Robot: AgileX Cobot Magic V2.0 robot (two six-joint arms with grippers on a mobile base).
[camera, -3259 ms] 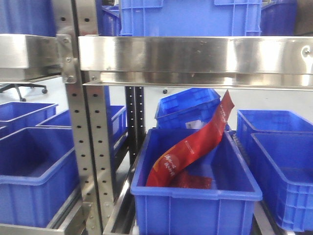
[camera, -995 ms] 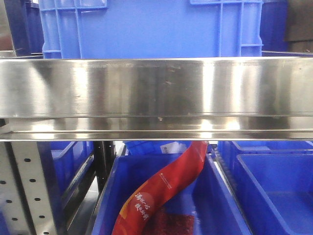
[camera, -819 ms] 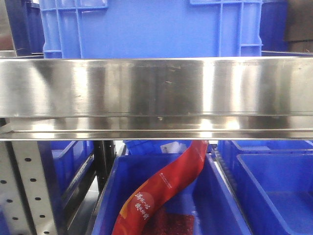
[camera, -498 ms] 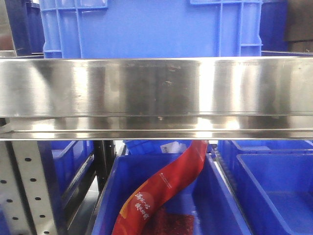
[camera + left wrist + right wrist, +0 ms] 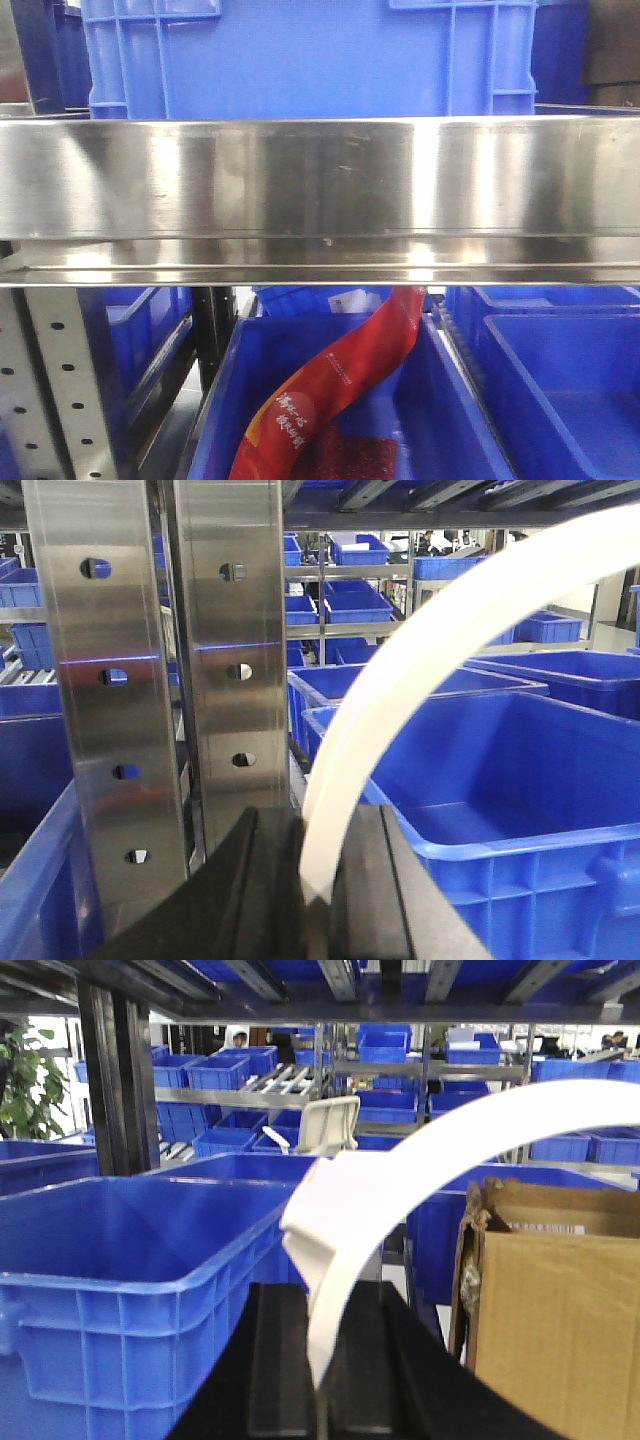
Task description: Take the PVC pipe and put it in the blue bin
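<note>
In the left wrist view a slim white PVC pipe (image 5: 420,650) rises from my left gripper (image 5: 318,880) and arcs up to the right; the black fingers are shut on its lower end. A white PVC pipe (image 5: 400,1175) also shows in the right wrist view, curving up and right with a stepped edge, and my right gripper (image 5: 318,1365) is shut on its end. I cannot tell whether both hold one piece. A blue bin (image 5: 520,770) lies right of the left gripper. Another blue bin (image 5: 130,1250) lies left of the right gripper. Neither gripper appears in the front view.
A wide steel shelf beam (image 5: 320,190) crosses the front view, carrying a blue crate (image 5: 310,60). Below it a blue bin (image 5: 300,345) holds a red bag (image 5: 340,385). Perforated steel uprights (image 5: 100,680) stand close by the left gripper. A cardboard box (image 5: 560,1300) sits right of the right gripper.
Since 3.3 s ago the front view has closed in on the shelf beam, which now fills the middle. Over the last second nothing visibly moves.
</note>
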